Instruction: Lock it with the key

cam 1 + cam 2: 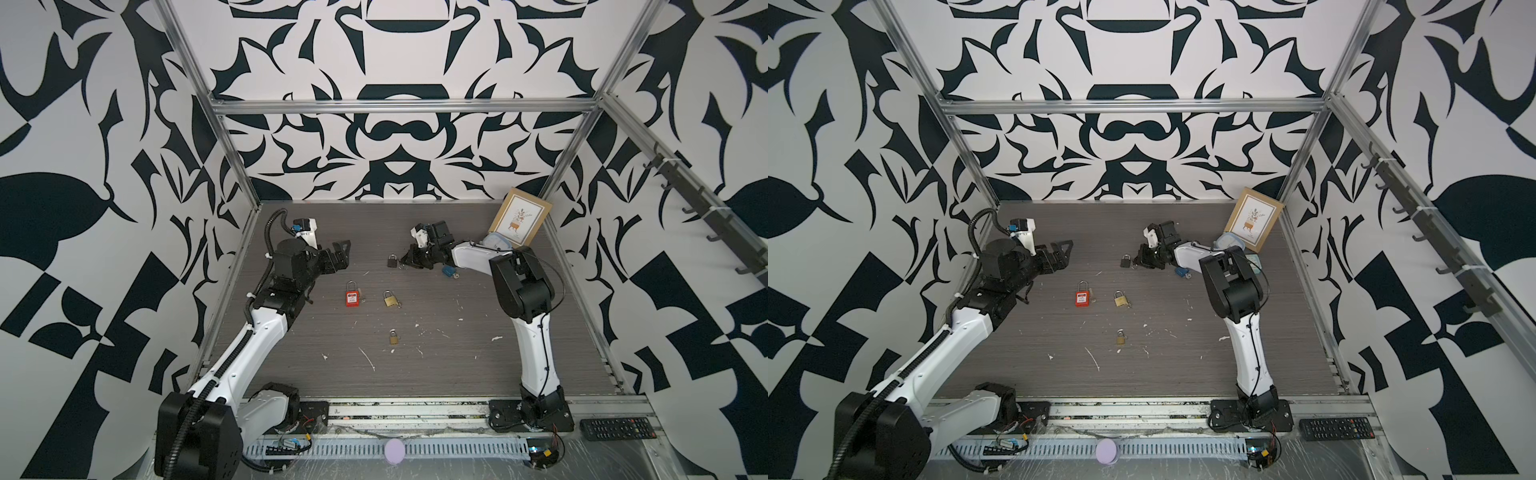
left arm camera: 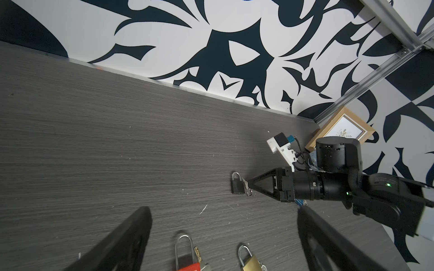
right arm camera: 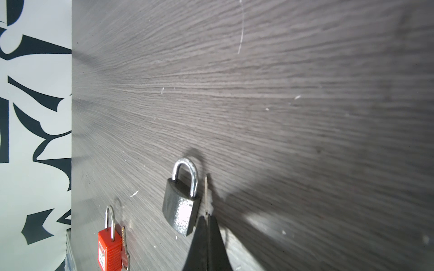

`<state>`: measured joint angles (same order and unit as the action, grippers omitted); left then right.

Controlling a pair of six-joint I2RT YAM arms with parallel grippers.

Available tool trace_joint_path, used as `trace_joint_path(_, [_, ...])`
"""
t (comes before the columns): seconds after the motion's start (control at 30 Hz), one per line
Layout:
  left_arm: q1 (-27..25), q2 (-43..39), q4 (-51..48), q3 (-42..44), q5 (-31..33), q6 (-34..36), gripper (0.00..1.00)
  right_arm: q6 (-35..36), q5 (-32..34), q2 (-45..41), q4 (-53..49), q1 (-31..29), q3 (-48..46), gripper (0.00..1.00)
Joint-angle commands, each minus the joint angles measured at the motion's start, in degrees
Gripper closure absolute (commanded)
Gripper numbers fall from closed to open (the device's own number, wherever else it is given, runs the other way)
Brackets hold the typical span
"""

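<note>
A dark grey padlock (image 1: 392,260) (image 1: 1125,261) (image 3: 182,206) lies flat on the table toward the back. My right gripper (image 1: 405,261) (image 2: 249,184) (image 3: 206,217) is low over the table just beside it. It is shut on a thin silver key (image 3: 206,194). The key's blade sticks out past the fingertips along the side of the padlock's body, outside the lock. My left gripper (image 1: 345,253) (image 2: 223,210) hangs open and empty above the table to the left, well apart from the padlock (image 2: 237,184).
A red padlock (image 1: 352,297) with a key beside it, a brass padlock (image 1: 390,299) and a smaller brass one (image 1: 393,337) lie mid-table. A blue padlock (image 1: 449,271) sits under the right forearm. A picture frame (image 1: 519,218) leans in the back right corner.
</note>
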<state>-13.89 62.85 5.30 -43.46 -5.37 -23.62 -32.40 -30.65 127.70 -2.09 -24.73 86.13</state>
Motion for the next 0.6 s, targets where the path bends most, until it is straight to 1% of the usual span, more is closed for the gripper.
trace_joint_path(0.0, [-0.08,0.04,1.64,1.13,0.18,0.05,0.01,-0.37,-0.55,0.53,-0.9,-0.58,1.65,0.96])
trace_joint_path(0.13, [-0.08,0.32,1.73,1.41,0.65,0.43,0.01,-0.3,-0.64,0.54,-1.05,-0.67,1.84,0.92])
trace_joint_path(0.27, [-0.08,0.26,1.65,1.78,1.36,0.59,0.01,0.05,0.35,-0.63,-1.13,-0.66,1.58,0.83])
trace_joint_path(0.33, [-0.08,-0.04,1.32,1.63,1.65,0.5,0.01,0.12,1.07,-1.66,-1.17,-0.66,1.46,0.76])
trace_joint_path(0.43, [-0.08,-0.42,-0.16,1.12,3.1,-0.01,0.01,0.41,1.74,-3.76,-1.06,-0.67,1.28,0.71])
trace_joint_path(0.57, [-0.12,-1.02,-4.23,-0.4,6.32,-3.28,0.01,1.34,4.33,-8.54,-1.51,-0.59,0.25,0.62])
